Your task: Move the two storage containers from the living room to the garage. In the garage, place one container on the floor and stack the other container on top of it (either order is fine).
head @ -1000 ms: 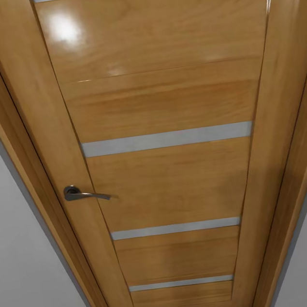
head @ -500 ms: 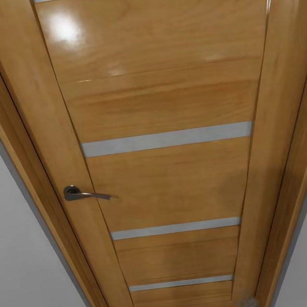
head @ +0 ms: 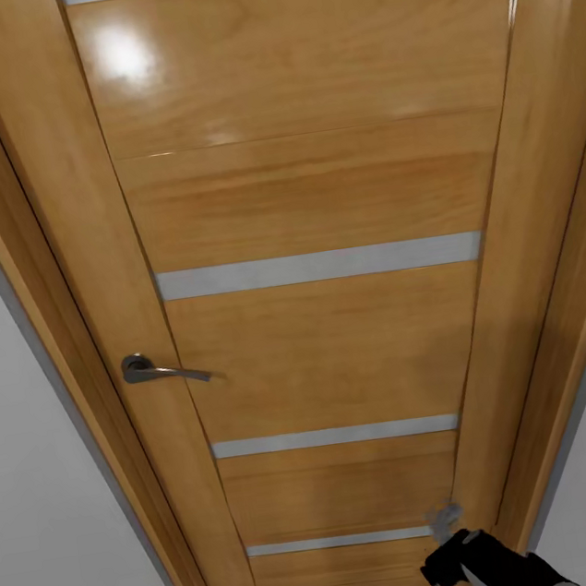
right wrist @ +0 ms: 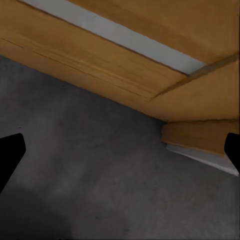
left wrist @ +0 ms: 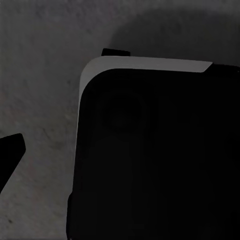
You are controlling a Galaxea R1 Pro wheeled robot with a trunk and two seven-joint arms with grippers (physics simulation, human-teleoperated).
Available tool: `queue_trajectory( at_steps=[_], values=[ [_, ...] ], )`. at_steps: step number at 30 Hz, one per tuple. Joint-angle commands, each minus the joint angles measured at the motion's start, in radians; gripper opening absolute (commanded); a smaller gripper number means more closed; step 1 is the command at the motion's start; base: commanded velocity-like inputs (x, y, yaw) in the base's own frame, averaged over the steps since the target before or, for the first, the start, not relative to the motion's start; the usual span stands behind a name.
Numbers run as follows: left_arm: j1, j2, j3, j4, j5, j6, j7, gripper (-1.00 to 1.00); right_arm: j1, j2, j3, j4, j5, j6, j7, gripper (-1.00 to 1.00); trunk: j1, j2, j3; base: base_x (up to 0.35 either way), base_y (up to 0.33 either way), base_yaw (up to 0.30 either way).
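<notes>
One right gripper (head: 444,521), jaws spread and empty, hangs near the closed wooden door (head: 328,344) above grey floor (right wrist: 90,175).

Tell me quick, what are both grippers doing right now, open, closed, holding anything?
Left gripper: cannot be told; one dark fingertip shows over the grey floor.
Right gripper: open, holding nothing, by the wooden door.

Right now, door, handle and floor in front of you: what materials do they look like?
Door: glossy varnished wood, visible grain and a light glare, with pale grey inset strips, maybe frosted glass or metal. Handle: dark brushed-looking metal lever. Floor: matte grey concrete, faintly mottled.
</notes>
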Motion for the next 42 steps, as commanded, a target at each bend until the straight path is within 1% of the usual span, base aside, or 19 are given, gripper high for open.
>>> queue_trajectory(
  at_steps=[1,5,9,13,16,20,23,26,30,31,32,33,36,38,41,42],
  values=[
    [-0.001,0.0,0.0,0.0,0.009,-0.002,-0.001,1.0,-0.013,0.001,0.007,-0.004,-0.011,0.016,-0.002,1.0,0.0,-0.001,-0.001,0.0,0.0,0.0],
    [0.0,-0.001,0.001,0.0,0.009,-0.002,-0.001,1.0,-0.035,0.008,0.007,-0.019,-0.019,0.034,-0.002,1.0,0.0,-0.001,-0.001,0.0,0.0,0.0],
    [-0.001,-0.001,0.001,0.0,0.009,-0.002,-0.001,1.0,-0.042,0.014,0.007,-0.076,-0.03,0.068,-0.001,1.0,0.0,-0.001,-0.001,0.0,0.0,0.0],
    [-0.001,-0.002,0.001,0.0,0.009,-0.002,-0.001,1.0,-0.043,0.034,0.007,-0.132,-0.032,0.117,-0.002,1.0,0.0,-0.001,-0.001,0.0,0.0,0.0],
    [-0.001,-0.002,0.001,0.0,0.009,-0.002,-0.001,1.0,-0.043,0.043,0.007,-0.166,-0.032,0.136,-0.003,1.0,0.0,-0.001,-0.001,0.0,0.0,0.0],
    [-0.001,-0.002,0.001,0.0,0.009,-0.002,-0.001,1.0,-0.043,0.049,0.006,-0.233,-0.033,0.177,-0.003,1.0,0.0,-0.001,-0.001,0.0,0.0,0.0],
    [-0.001,-0.002,0.001,0.0,0.009,-0.002,-0.001,1.0,-0.043,0.054,0.005,-0.29,-0.035,0.222,-0.003,1.0,0.0,-0.001,-0.001,0.0,0.0,0.0],
    [-0.001,-0.002,0.001,0.0,0.009,-0.002,-0.001,1.0,-0.043,0.061,0.004,-0.363,-0.034,0.273,-0.004,1.0,0.0,-0.001,-0.001,0.0,0.0,0.0],
    [0.0,-0.002,0.001,0.0,0.009,-0.002,-0.001,1.0,-0.043,0.064,0.003,-0.449,-0.034,0.326,-0.006,1.0,0.0,-0.001,-0.001,0.0,0.0,0.0],
    [0.0,-0.002,0.001,0.0,0.009,-0.002,-0.001,1.0,-0.043,0.064,0.001,-0.515,-0.034,0.365,-0.008,1.0,0.0,-0.001,-0.001,0.0,0.0,0.0],
    [0.0,-0.002,0.0,0.0,0.009,-0.002,-0.001,1.0,-0.043,0.064,-0.001,-0.549,-0.034,0.384,-0.009,1.0,0.0,-0.001,-0.001,0.0,0.0,0.0],
    [0.0,-0.002,0.0,0.0,0.009,-0.002,-0.001,1.0,-0.042,0.064,-0.004,-0.648,-0.034,0.436,-0.011,1.0,0.0,-0.001,-0.001,0.0,0.0,0.0],
    [0.0,-0.002,0.0,0.0,0.009,-0.002,-0.001,1.0,-0.042,0.064,-0.005,-0.726,-0.033,0.483,-0.013,1.0,0.0,-0.001,-0.001,0.0,0.0,0.0],
    [0.0,-0.002,0.0,0.0,0.009,-0.002,-0.001,1.0,-0.043,0.066,-0.004,-0.864,-0.032,0.573,-0.021,1.0,0.0,-0.001,-0.001,0.0,0.0,0.0],
    [-0.001,-0.002,0.0,0.0,0.009,-0.002,-0.001,1.0,-0.042,0.068,-0.004,-0.932,-0.032,0.619,-0.035,1.0,0.0,-0.001,-0.001,0.0,0.0,0.0],
    [0.0,-0.002,0.0,0.0,0.009,-0.002,-0.001,1.0,-0.042,0.072,-0.004,-1.002,-0.032,0.67,-0.048,1.0,0.0,-0.001,-0.001,0.0,0.0,0.0]
  ],
)
